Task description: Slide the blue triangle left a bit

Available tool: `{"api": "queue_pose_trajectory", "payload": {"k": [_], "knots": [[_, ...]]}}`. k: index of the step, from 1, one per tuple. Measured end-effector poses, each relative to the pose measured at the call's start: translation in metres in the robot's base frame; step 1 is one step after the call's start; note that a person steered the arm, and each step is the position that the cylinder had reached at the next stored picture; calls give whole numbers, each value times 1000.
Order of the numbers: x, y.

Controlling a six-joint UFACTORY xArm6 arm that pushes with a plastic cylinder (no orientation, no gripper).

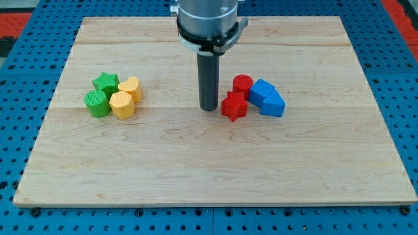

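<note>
The blue triangle (273, 104) lies right of the board's middle, at the right end of a tight cluster. A blue cube-like block (261, 91) touches it at its upper left. A red star (234, 106) and a red cylinder (242, 85) sit on the cluster's left side. My tip (209, 108) stands on the board just left of the red star, a small gap away. The red star is between my tip and the blue triangle.
A second cluster sits at the view's left: a green star (105, 83), a green cylinder (97, 103), and two yellow blocks (122, 104) (130, 88). The wooden board (209, 170) has blue matting around it.
</note>
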State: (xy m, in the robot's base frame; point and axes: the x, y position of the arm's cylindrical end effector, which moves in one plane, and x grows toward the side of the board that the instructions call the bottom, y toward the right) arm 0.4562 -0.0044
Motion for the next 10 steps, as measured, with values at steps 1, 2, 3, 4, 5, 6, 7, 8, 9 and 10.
{"api": "queue_pose_trajectory", "payload": {"k": [1,2,3,4,5,6,7,8,9,10], "knots": [[20,11],[8,33],[1,43],[40,42],[70,80],[65,175],[32,242],[-2,224],[-3,168],[-2,130]]}}
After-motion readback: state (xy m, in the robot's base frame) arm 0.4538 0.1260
